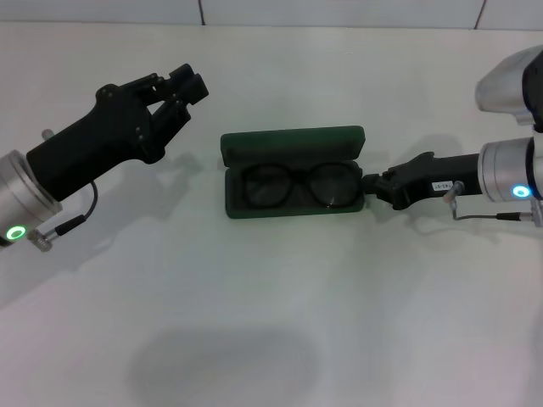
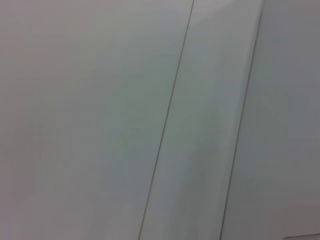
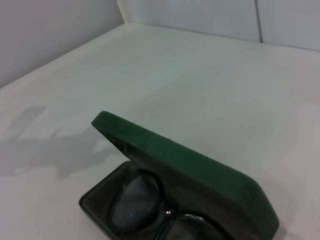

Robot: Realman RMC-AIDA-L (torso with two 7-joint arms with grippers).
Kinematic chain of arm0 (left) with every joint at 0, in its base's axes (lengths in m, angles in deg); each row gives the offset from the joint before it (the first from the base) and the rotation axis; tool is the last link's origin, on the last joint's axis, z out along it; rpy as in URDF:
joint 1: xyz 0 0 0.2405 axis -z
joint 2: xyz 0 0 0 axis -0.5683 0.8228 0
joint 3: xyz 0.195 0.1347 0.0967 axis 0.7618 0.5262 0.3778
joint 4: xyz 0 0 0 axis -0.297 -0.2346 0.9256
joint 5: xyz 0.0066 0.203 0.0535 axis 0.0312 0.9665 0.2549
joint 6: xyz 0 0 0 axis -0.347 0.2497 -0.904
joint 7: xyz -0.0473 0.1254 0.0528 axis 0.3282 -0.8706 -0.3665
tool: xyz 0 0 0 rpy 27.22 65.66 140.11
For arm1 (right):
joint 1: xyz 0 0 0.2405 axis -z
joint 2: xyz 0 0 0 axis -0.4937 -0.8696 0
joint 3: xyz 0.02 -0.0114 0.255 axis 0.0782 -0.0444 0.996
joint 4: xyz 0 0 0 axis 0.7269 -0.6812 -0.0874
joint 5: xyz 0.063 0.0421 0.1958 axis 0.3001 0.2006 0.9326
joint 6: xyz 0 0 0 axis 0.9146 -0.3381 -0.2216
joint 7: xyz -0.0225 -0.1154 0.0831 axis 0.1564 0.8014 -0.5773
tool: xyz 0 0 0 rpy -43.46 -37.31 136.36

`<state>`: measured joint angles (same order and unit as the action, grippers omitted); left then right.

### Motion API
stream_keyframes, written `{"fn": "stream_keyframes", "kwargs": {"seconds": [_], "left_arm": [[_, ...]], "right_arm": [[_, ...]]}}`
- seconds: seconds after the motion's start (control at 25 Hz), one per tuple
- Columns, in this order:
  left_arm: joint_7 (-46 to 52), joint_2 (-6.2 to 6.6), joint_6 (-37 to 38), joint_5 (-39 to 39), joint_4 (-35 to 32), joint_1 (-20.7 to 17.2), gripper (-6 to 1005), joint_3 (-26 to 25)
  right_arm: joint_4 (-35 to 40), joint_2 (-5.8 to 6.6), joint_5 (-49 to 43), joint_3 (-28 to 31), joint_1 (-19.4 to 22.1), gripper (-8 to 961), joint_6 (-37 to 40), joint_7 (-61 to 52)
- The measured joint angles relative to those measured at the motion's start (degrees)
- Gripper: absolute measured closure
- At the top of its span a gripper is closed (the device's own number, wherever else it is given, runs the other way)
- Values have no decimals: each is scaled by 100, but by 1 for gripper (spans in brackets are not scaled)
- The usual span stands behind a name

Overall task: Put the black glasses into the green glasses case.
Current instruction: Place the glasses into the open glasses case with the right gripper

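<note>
The green glasses case (image 1: 293, 142) lies in the middle of the table with its lid raised at the back. The black glasses (image 1: 297, 185) lie inside it, lenses up. In the right wrist view the lid (image 3: 190, 160) stands partly up over the glasses (image 3: 142, 200). My right gripper (image 1: 372, 183) is low at the case's right end, its fingers together, the tip touching or almost touching the case wall. My left gripper (image 1: 188, 81) is held above the table to the left of the case and a little behind it, clear of it and holding nothing.
The white table (image 1: 271, 322) runs on all sides of the case. A light wall (image 1: 339, 13) stands along the table's far edge. The left wrist view shows only pale panels with seams (image 2: 167, 120).
</note>
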<state>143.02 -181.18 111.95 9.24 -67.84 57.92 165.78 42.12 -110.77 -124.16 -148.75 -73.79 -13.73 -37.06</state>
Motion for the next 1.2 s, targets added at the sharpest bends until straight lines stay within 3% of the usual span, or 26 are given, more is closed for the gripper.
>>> {"fn": "stream_keyframes", "kwargs": {"seconds": [1.2], "left_arm": [[-9,-79,-18,45,0,53,789,0]], "right_arm": [[-125,-26,72,-51,-257,935,-91,261]]}}
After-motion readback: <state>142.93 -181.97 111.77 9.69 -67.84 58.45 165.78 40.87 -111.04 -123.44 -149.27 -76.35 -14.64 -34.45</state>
